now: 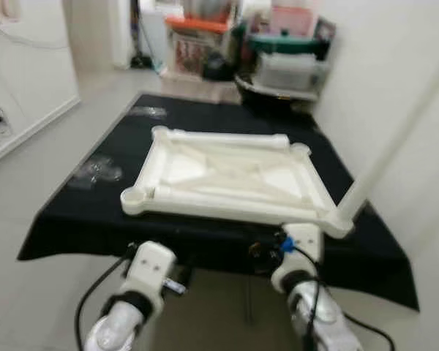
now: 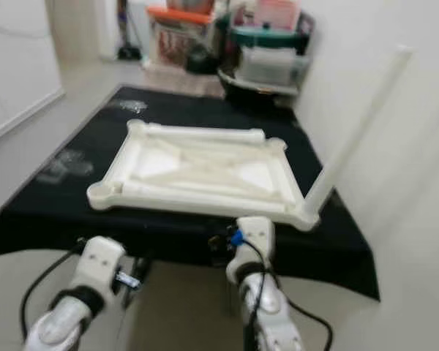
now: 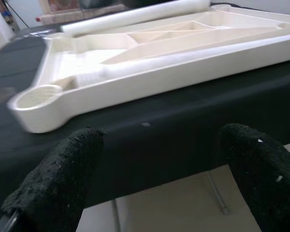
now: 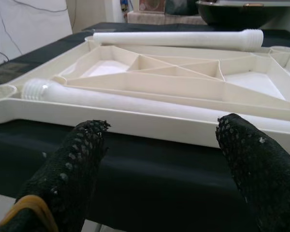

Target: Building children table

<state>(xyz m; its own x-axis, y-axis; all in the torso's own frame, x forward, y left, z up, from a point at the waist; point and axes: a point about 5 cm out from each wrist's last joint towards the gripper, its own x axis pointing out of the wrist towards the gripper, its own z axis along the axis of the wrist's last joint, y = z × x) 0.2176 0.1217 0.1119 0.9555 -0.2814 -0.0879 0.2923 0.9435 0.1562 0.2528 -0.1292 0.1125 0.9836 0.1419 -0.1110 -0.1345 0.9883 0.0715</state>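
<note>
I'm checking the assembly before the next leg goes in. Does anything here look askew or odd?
One leg already stands in the near right corner of the upside-down white tabletop and leans outward rather than straight up. Two loose legs lie in the tabletop's ribbed underside.

black cloth [image 1: 168, 219], plastic storage bins [image 1: 285, 62] stacked behind, dark bowl [image 1: 267, 91], pale floor [image 1: 36, 168]

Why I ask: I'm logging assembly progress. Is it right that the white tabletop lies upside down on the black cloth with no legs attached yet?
Not quite. The tabletop lies upside down on the black cloth, but one leg already stands in its near right corner, as the left eye view shows.
</note>
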